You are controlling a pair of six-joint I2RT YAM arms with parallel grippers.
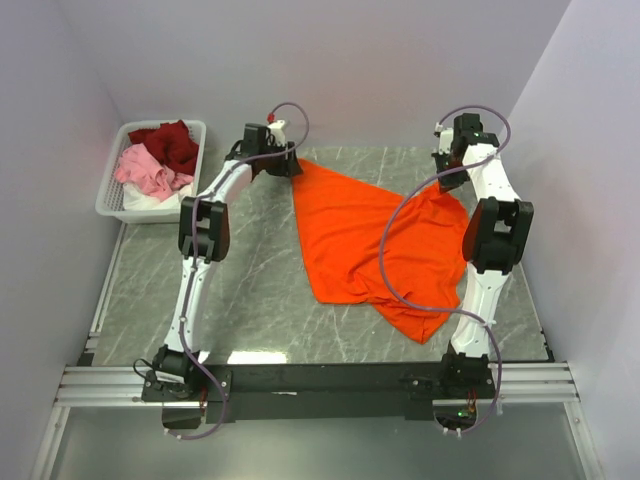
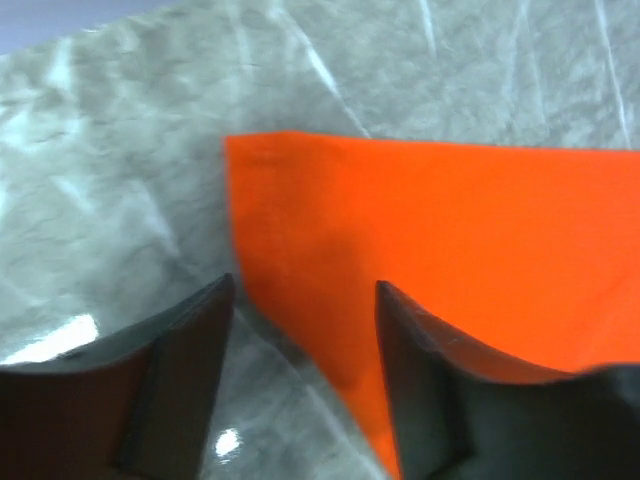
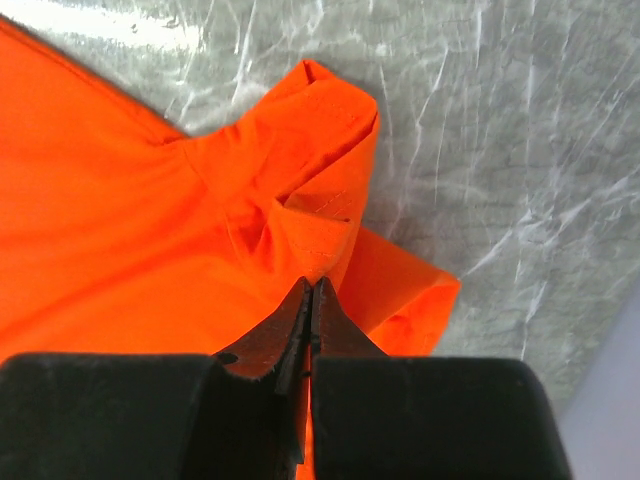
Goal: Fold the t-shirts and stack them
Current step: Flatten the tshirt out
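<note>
Spreading of orange t-shirt (image 1: 370, 240) underway. Left gripper (image 2: 305, 290) parted, empty over corner; right gripper (image 3: 310, 292) closed, seemingly on cloth. Next: corner to be gripped, pulled taut.

Below your left pincer (image 2: 305, 285) the orange t-shirt (image 2: 450, 240) is soft matt cloth, smooth and flat. The table (image 2: 110, 150) around it looks like grey veined stone, polished and glossy, with white patches of glare. The pincer's fingers (image 2: 440, 390) are dark matt plastic. At the tip of your right pincer (image 3: 312, 290) the same cloth is creased, and a stitched hem shows. Well to the left of the left pincer, a white basket (image 1: 110, 195) of slotted plastic holds heaped t-shirts (image 1: 160, 160) of soft, crumpled cloth.
</note>
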